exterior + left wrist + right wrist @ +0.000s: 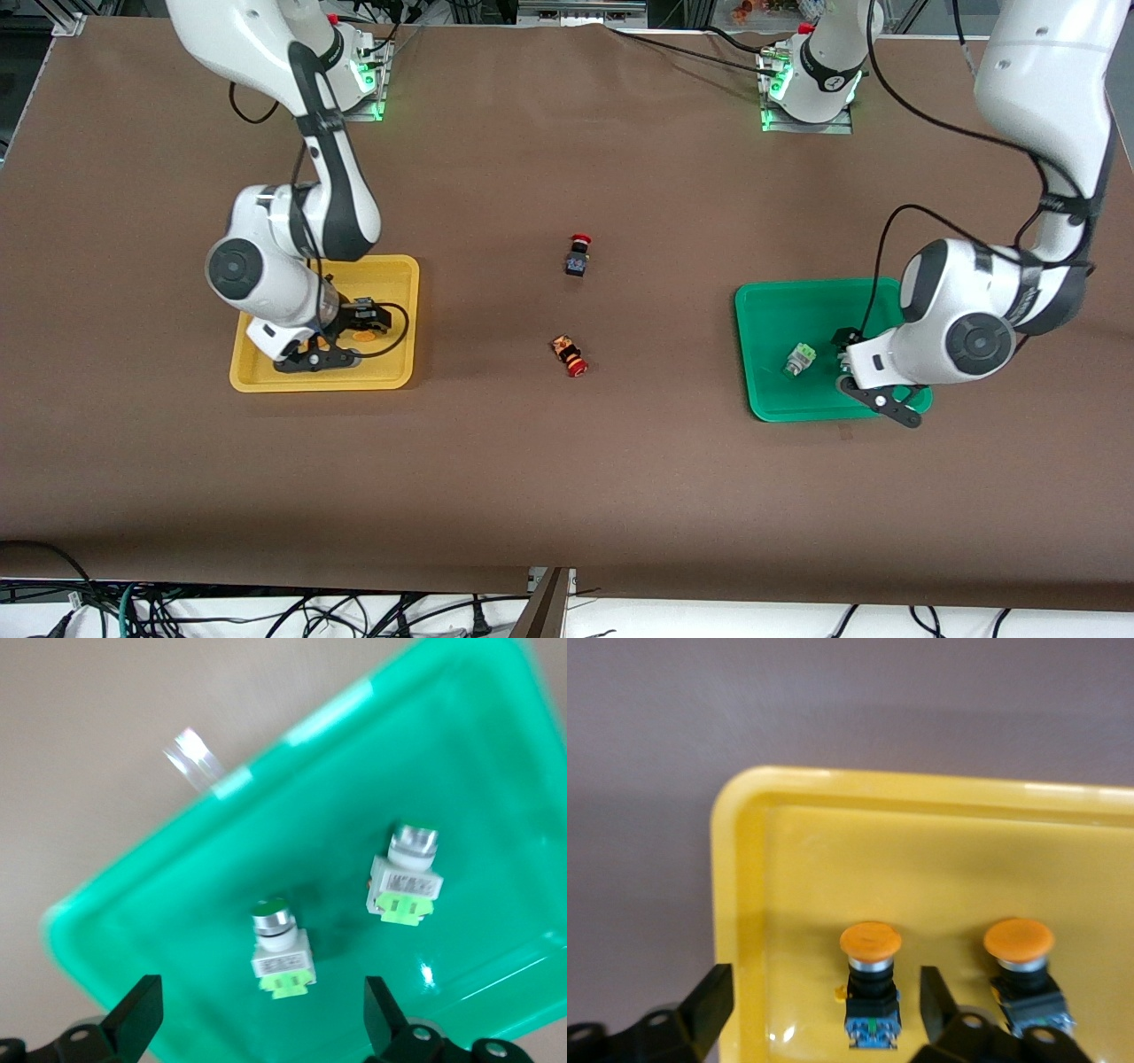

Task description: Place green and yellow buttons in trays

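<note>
The green tray [780, 310] lies toward the left arm's end of the table. One silvery-white green button [799, 359] shows in it. The left wrist view shows two green buttons [282, 943] [406, 877] lying apart on the tray floor [177, 921]. My left gripper [844, 359] [261, 997] hangs open over the tray, empty, its fingers on either side of one button. The yellow tray [399, 275] [735, 859] holds two yellow buttons [871, 979] [1021, 966]; one shows in the front view [363, 337]. My right gripper [368, 321] [824, 988] is open and empty over one of them.
Two dark switches with red caps lie on the brown table between the trays: both on their sides, one nearer the front camera. A strip of clear tape [197, 757] sticks to the table by the green tray's rim.
</note>
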`<state>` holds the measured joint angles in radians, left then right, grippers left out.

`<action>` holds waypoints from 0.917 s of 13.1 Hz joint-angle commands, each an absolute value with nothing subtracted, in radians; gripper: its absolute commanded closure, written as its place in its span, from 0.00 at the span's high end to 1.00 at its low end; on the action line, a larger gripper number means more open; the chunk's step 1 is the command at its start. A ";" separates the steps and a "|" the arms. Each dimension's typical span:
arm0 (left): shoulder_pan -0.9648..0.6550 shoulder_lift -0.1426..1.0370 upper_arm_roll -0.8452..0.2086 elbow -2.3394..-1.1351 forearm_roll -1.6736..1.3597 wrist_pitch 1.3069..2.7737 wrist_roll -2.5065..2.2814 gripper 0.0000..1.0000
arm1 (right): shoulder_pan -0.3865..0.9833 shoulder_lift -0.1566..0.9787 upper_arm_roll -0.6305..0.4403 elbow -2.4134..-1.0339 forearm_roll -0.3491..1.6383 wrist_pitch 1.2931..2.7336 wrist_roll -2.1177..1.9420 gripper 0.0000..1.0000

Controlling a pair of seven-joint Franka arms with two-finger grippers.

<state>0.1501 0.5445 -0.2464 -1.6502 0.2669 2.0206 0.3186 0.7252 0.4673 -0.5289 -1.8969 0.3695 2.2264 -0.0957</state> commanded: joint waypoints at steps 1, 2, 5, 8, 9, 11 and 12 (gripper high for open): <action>0.153 0.369 -0.303 -1.646 0.247 1.962 0.295 1.00 | 0.729 0.350 -0.549 -1.867 0.231 2.110 -0.101 1.00; 0.149 0.332 -0.307 -1.611 0.232 1.924 0.279 1.00 | 0.729 0.307 -0.551 -1.856 0.218 2.059 -0.086 1.00; 0.140 0.322 -0.321 -1.398 0.177 1.673 0.157 1.00 | 0.729 0.160 -0.554 -1.856 0.190 1.926 -0.049 1.00; 0.140 0.318 -0.315 -1.327 0.108 1.542 0.033 1.00 | 0.727 0.010 -0.551 -1.861 0.103 1.800 0.014 1.00; 0.150 0.321 -0.308 -1.303 0.065 1.514 -0.042 1.00 | 0.727 -0.026 -0.543 -1.861 0.066 1.781 0.034 1.00; 0.152 0.324 -0.304 -1.295 0.064 1.511 -0.094 1.00 | 0.605 -0.081 -0.409 -1.859 0.022 1.729 0.051 1.00; 0.149 0.321 -0.305 -1.290 0.069 1.511 -0.094 1.00 | 0.492 -0.106 -0.291 -1.859 0.006 1.714 0.051 1.00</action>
<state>0.1517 0.2968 -0.3041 -1.3427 0.0850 1.5432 -0.0618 0.6508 -0.0485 -0.4624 -1.8372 0.0454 1.7396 0.0277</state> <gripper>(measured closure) 0.000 0.000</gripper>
